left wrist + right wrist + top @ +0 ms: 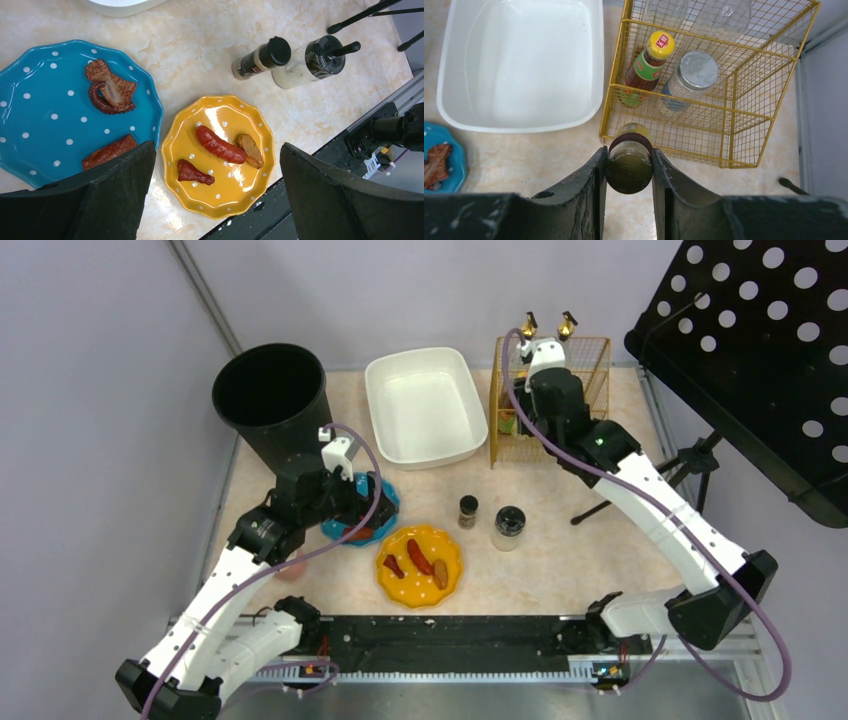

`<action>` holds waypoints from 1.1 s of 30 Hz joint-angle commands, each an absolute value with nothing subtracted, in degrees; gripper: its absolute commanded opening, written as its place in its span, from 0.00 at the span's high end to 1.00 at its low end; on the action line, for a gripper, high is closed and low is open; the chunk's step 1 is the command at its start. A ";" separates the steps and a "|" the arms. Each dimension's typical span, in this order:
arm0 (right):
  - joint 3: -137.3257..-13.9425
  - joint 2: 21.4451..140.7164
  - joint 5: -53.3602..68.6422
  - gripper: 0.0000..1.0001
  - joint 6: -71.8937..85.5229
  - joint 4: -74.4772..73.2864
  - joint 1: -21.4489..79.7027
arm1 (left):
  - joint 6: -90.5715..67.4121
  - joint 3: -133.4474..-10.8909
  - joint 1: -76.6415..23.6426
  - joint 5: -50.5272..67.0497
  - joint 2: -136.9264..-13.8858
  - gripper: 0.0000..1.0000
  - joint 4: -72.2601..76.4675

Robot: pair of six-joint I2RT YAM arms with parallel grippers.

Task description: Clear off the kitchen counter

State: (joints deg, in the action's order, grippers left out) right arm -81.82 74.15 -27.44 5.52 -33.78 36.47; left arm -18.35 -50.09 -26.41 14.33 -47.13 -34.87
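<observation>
While the left tool (217,146) hangs wide open with nothing in it, the right tool (628,155) is clamped on a small jar (629,172) with a dark olive lid, one finger on each side. In the wrist view that jar is right at the near edge of the yellow wire basket (730,120), and I can't tell if it's touching the wire. Inside the basket there's a sauce bottle (649,65) with a yellow cap and a jar with a silver lid (694,72), side by side.

The worktop (560,560) is the big pale marbled slab under everything, running out from the arm bases, with metal rails along its sides. On it there's a white basin (519,65) just left of the basket and a black bucket (272,390) at the far left corner. There's also a blue dotted plate (50,100) with a few brown food bits. A yellow dotted plate (220,200) beside it holds a red sausage (220,145) plus two smaller pieces. The left tool is over the spot where those two plates nearly meet. A small dark shaker (260,57) and a bigger clear one (305,67), both black-capped, stand next to each other just past the yellow plate.
</observation>
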 commanded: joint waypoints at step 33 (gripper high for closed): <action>-79.95 92.31 -13.63 1.00 10.45 -14.97 24.70 | -18.37 -50.07 -26.80 14.71 -47.24 0.02 -33.82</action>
State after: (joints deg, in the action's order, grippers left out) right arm -79.85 92.58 -14.26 9.26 -21.76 25.06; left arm -18.35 -50.09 -26.63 14.31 -47.16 -34.87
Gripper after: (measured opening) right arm 0.327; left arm 0.983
